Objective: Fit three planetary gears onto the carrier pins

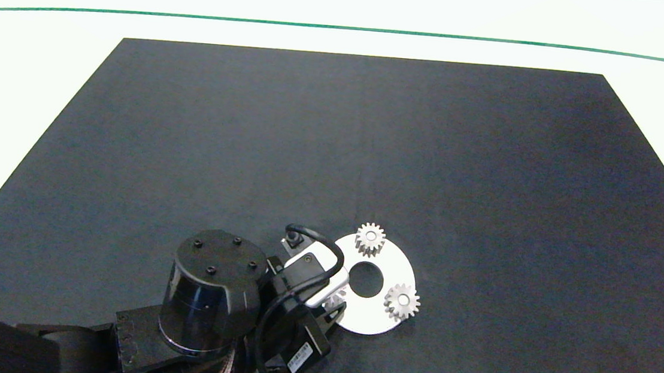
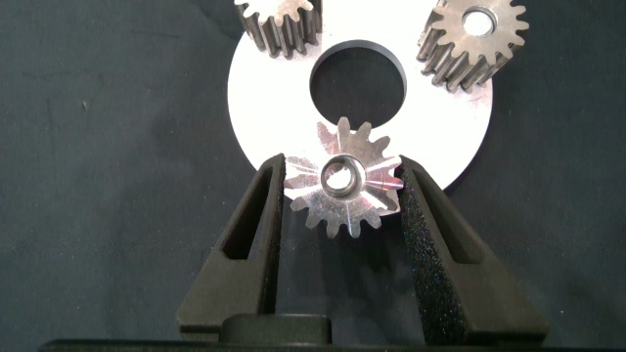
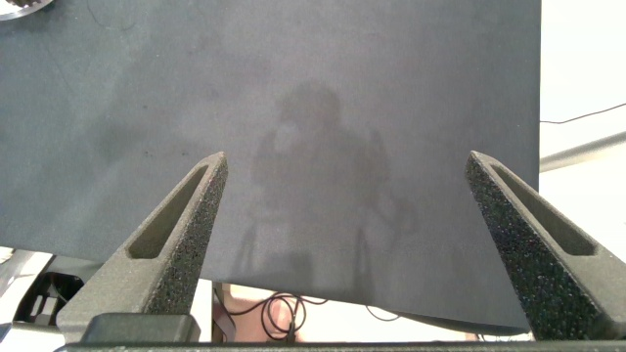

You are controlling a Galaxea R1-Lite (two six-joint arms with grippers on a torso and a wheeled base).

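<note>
Now left gripper (image 2: 342, 191) fingers pinch third gear (image 2: 344, 178) between them over white disc (image 2: 269, 103) edge, lower centre of head view; two gears (image 1: 370, 239) already seated. Right gripper (image 3: 347, 235) fingers wide, off-disc.

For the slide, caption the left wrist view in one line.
Left gripper holds the third planetary gear at the white disc edge; two gears already seated.
</note>
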